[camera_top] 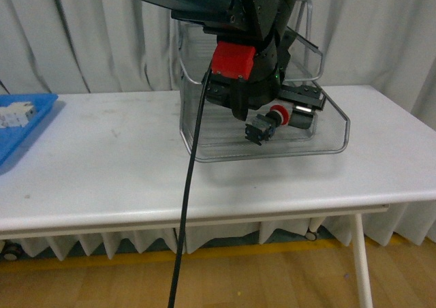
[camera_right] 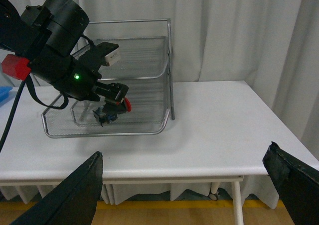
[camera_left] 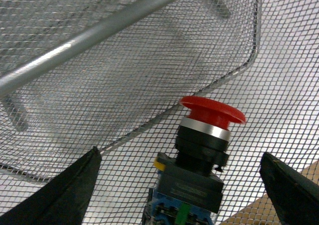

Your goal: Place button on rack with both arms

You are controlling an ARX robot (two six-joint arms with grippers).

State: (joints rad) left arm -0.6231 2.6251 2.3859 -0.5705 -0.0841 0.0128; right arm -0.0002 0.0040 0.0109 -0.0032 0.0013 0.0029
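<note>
Silver rack (camera_top: 328,142), one; button (camera_top: 276,116), one

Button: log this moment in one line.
button tilted on rack bottom tier | left hand open, astride it, not touching | right hand open, empty, clear of rack

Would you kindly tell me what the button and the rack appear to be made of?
The button: its cap looks like glossy red plastic, evenly coloured with soft highlights. The collar seems to be polished metal, silvery and reflective. The blocky body is probably matte black plastic. The rack: silver metal, judging by its fine see-through mesh and shiny tubular frame.
</note>
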